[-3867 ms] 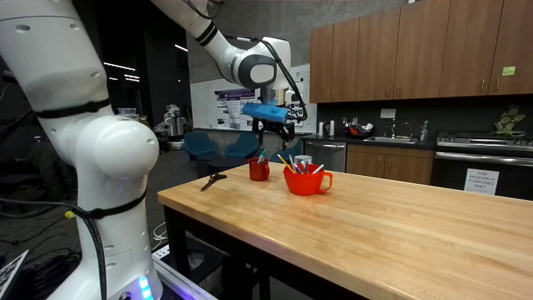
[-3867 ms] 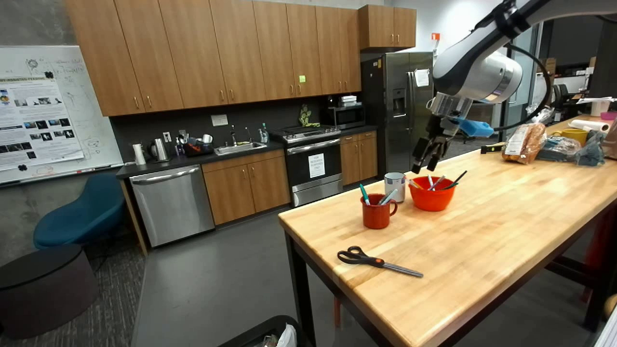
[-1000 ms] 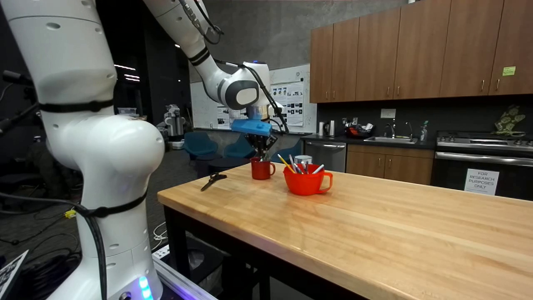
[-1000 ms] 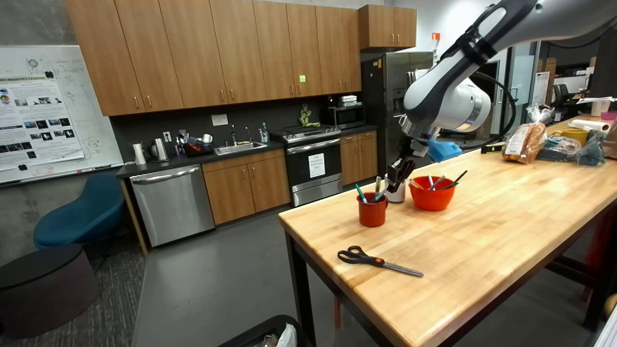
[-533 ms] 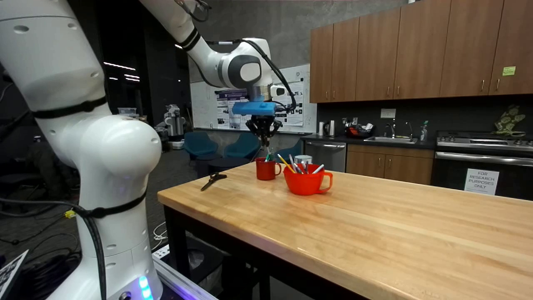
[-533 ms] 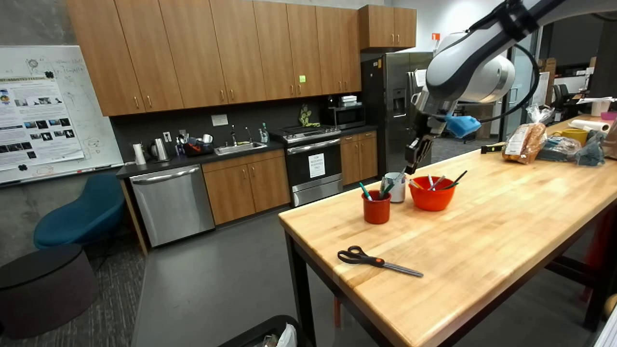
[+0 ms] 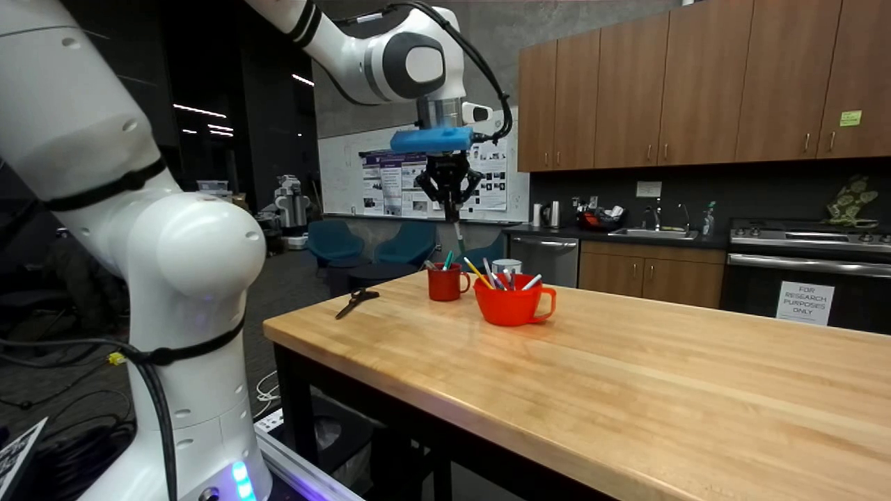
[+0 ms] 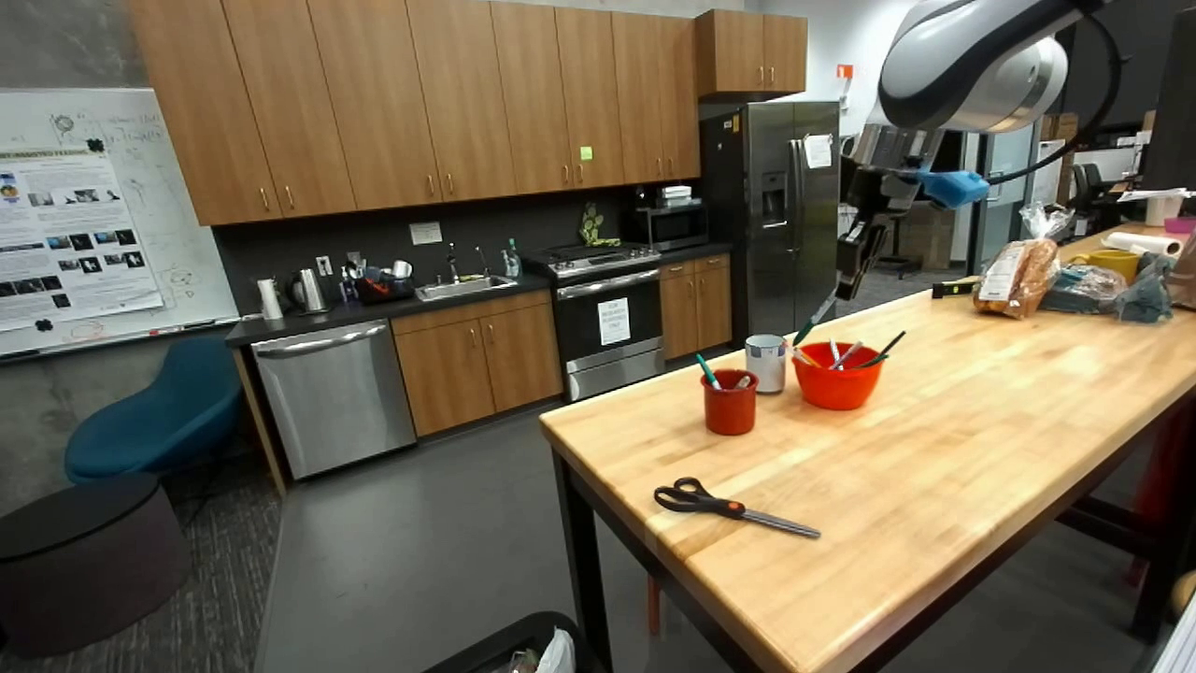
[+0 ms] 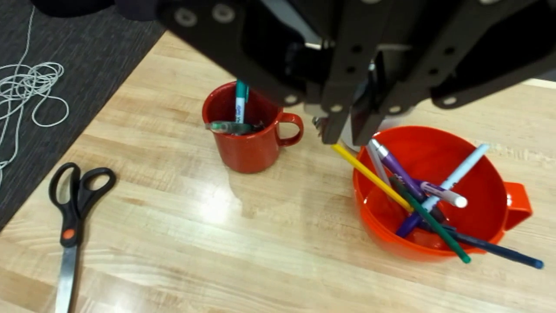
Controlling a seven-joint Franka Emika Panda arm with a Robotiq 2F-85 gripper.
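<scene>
Left to right in an exterior view come the red mug (image 8: pixel 730 409), the pale cup (image 8: pixel 766 366) and the slim pen (image 8: pixel 815 320), which hangs aslant in mid-air, its dark green end pointing down and left, seemingly touching neither vessel. The pen should be light and stiff, likely smooth plastic: hard to break, yet apt to swivel or slip between flat surfaces. A grip square across the barrel near its middle would steady it best; here the hold seems close to its upper end, leaving most of the length free. Next comes the gripper (image 8: pixel 847 288), jaws nearly together, clamped on the pen and seemingly touching nothing else, with the red bowl (image 8: pixel 838 391) below it.
</scene>
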